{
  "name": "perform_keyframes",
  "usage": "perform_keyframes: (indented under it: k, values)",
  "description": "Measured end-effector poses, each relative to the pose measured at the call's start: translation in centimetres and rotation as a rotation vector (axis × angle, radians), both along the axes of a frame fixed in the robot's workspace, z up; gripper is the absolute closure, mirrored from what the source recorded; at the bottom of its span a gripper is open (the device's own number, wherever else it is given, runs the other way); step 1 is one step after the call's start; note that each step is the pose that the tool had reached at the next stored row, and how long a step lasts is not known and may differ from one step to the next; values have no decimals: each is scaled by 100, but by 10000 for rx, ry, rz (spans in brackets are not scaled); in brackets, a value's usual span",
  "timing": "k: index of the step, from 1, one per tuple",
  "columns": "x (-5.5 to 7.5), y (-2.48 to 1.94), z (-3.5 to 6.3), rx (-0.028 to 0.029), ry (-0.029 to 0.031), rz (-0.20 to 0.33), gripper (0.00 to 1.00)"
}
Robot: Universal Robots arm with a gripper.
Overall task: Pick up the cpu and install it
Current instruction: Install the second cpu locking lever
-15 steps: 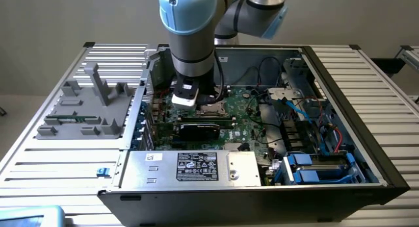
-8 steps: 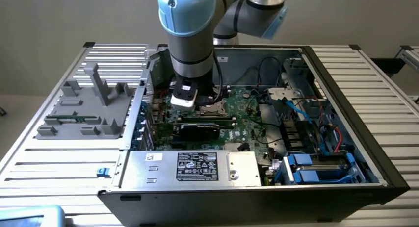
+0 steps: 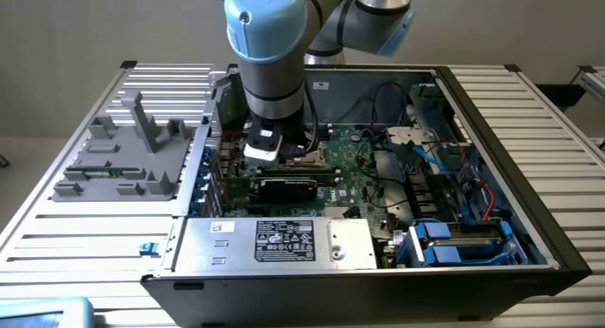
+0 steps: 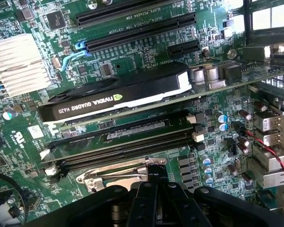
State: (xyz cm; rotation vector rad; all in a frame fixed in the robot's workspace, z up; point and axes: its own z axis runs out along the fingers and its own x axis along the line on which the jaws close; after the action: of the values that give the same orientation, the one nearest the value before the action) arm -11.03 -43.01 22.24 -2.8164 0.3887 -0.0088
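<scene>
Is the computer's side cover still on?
No, the computer case lies open, with its green motherboard and cables showing inside.

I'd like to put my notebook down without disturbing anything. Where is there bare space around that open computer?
The slatted table is bare in front of the grey plastic fixture, beside the case's silver power supply, apart from a small blue part, and along the case's far side at the exterior view's right. Inside the open computer case it is crowded: graphics card, cables, blue drive bays, and the gripper low over the motherboard.
</scene>
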Motion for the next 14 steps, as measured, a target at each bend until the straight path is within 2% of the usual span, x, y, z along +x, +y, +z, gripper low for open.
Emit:
perform_keyframes:
  k: [7,14]
  values:
    - [-42,0,-34,59,13,1,89]
    - [-43,15,-35,66,13,-1,89]
